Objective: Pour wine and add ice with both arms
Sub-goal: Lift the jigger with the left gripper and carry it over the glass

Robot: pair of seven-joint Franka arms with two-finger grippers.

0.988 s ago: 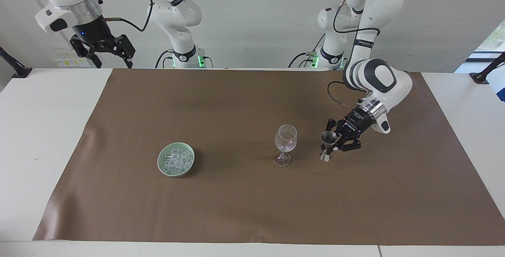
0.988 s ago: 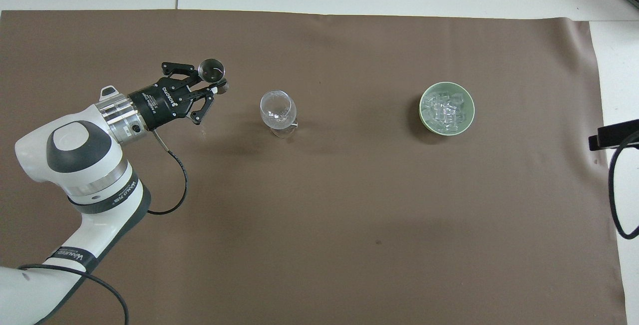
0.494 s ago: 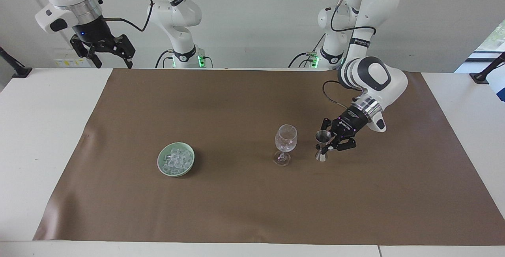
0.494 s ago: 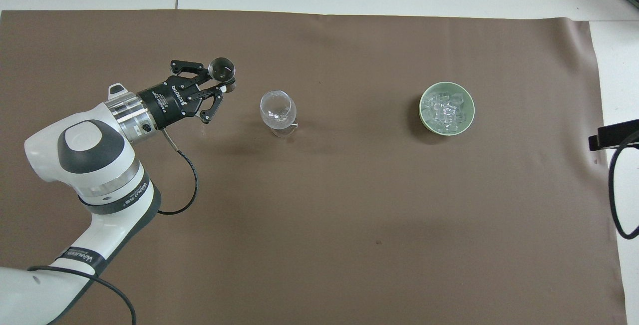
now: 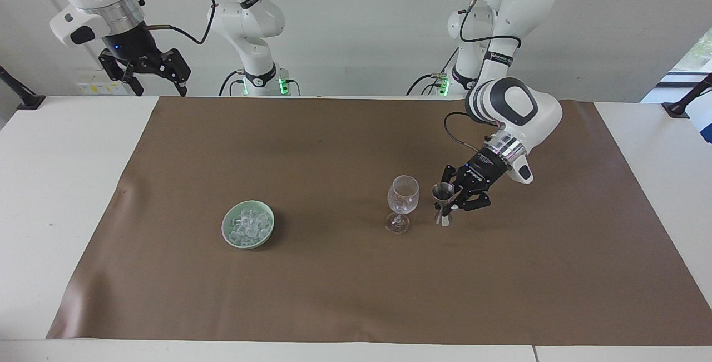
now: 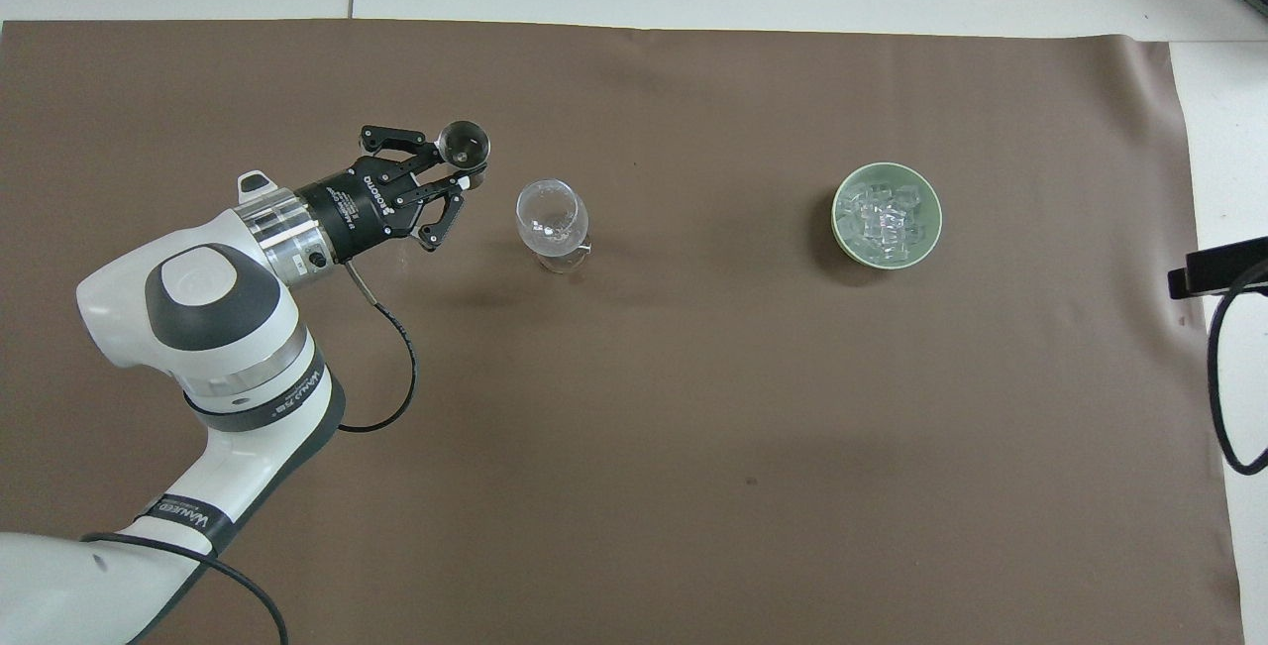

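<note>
My left gripper is shut on a small metal hourglass-shaped jigger, held upright low over the brown mat. It stands just beside a clear stemmed wine glass, on the side toward the left arm's end. The ice lies heaped in a pale green bowl toward the right arm's end of the table. My right gripper waits open and empty, raised high over the table edge near its base.
A brown mat covers most of the white table. A black clamp stands at the table corner on the left arm's end, another on the right arm's end.
The left arm has carried the jigger sideways toward the wine glass, closing part of the gap. Glass, bowl and right arm have not moved.
</note>
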